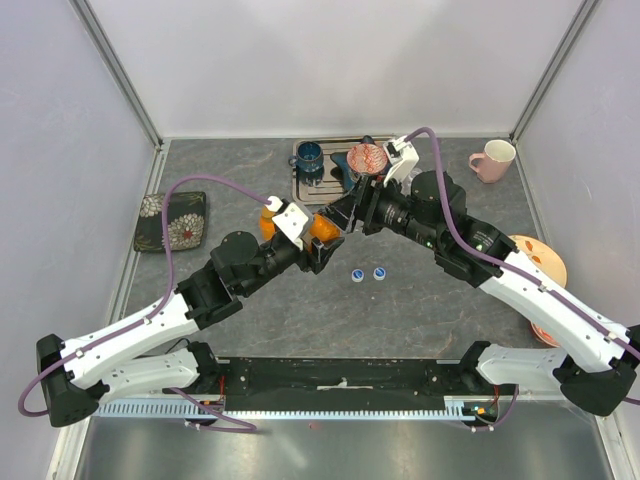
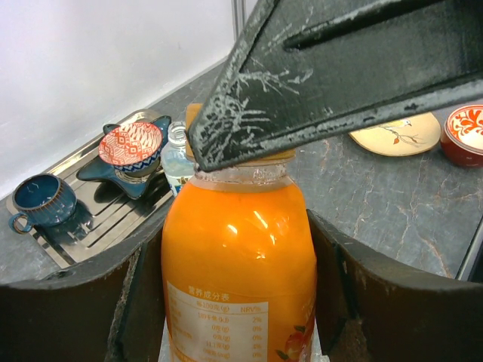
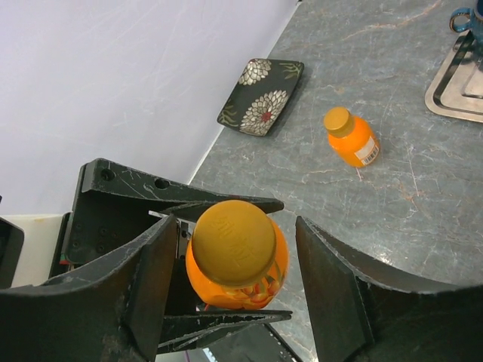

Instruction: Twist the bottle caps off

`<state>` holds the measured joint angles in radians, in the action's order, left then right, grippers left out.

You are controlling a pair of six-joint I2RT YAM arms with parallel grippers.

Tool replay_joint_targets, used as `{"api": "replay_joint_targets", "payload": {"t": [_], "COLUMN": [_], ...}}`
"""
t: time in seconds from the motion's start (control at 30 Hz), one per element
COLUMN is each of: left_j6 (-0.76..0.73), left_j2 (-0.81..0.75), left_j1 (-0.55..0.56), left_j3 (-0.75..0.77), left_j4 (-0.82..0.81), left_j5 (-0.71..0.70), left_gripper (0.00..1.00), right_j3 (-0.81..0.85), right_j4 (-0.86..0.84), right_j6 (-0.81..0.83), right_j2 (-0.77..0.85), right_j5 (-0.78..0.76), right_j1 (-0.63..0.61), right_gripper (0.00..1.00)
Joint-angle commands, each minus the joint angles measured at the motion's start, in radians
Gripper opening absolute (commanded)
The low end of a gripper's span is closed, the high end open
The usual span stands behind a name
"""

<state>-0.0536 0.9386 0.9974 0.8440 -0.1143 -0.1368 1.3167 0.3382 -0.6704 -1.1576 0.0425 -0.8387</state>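
Item 1. Orange bottle (image 2: 238,249): we log it upright near the middle of the desk (image 1: 420,310). The left end effector (image 2: 238,264) pinches its body, one finger pressed to each side.

Item 2. Orange cap (image 3: 234,240): it sits on the neck of that bottle. The right end effector (image 3: 232,235) is spread around it, and we see a gap between the cap and each finger.

Item 3. Second orange bottle (image 3: 353,142): capped and upright, it stands alone at 9 o'clock from the first in the top view, with the left wrist partly covering it there.

Item 4. Blue caps (image 1: 357,273): a pair lying loose side by side on the desk, pale insides up, between 4 and 5 o'clock from the held bottle.

Item 5. Clear bottle (image 2: 177,158): it stands just beside the tray (image 2: 98,219). Its neck appears uncapped, though the view is blurred.

Item 6. The tray, at 12 o'clock, carries a blue mug (image 2: 41,197) and a red patterned bowl (image 2: 130,145).

Item 7. Pink mug (image 1: 492,160): at 2 o'clock, well apart.

Item 8. Black floral plate (image 3: 262,96): at 9 o'clock, by the wall.
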Motion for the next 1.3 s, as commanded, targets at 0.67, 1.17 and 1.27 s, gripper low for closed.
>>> {"api": "replay_joint_targets", "payload": {"t": [0.67, 1.17, 1.27], "left_j6": [-0.009, -0.003, 0.0], "left_j2": [-0.02, -0.023, -0.023], "left_j1": [0.006, 0.006, 0.007], "left_j3": [-0.017, -0.02, -0.017], "left_j4": [-0.073, -0.073, -0.076], "left_j5": [-0.01, -0.012, -0.017], "left_gripper": [0.32, 0.32, 0.32], "right_j3": [-0.02, -0.043, -0.053], "right_j4": [-0.085, -0.099, -0.099], "right_j6": [-0.032, -0.037, -0.038], "right_j2": [0.01, 0.01, 0.012], "right_j5": [0.008, 0.03, 0.033], "right_j1": [-0.003, -0.003, -0.003], "right_gripper": [0.64, 0.26, 0.0]}}
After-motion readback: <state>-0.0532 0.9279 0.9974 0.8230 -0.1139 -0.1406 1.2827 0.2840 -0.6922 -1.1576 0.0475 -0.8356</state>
